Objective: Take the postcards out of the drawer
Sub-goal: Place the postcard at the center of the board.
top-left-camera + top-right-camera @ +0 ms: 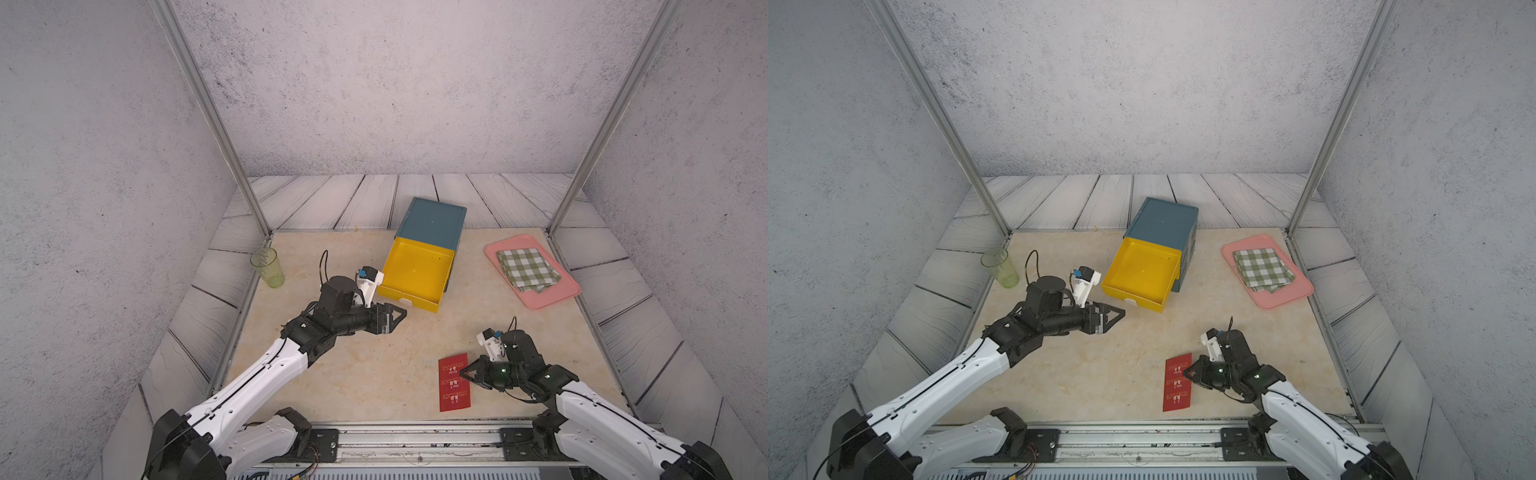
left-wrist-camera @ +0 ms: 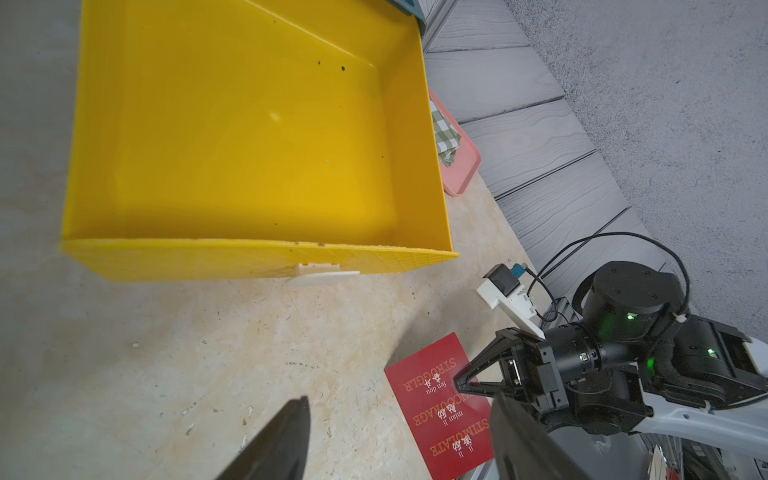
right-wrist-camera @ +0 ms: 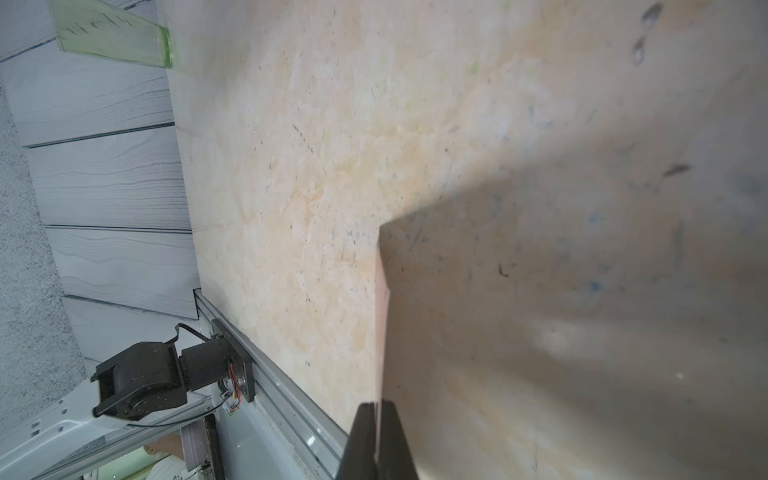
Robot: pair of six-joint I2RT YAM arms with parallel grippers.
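yellow drawer [image 1: 415, 270] looks empty, the red postcards [image 1: 453, 382] are pinched by their edge in the right gripper [image 1: 467, 376] at 5 o'clock on the table [image 1: 353, 374], probably to lay them flat, and the left gripper [image 1: 397, 318] hangs open at the drawer's 7 o'clock
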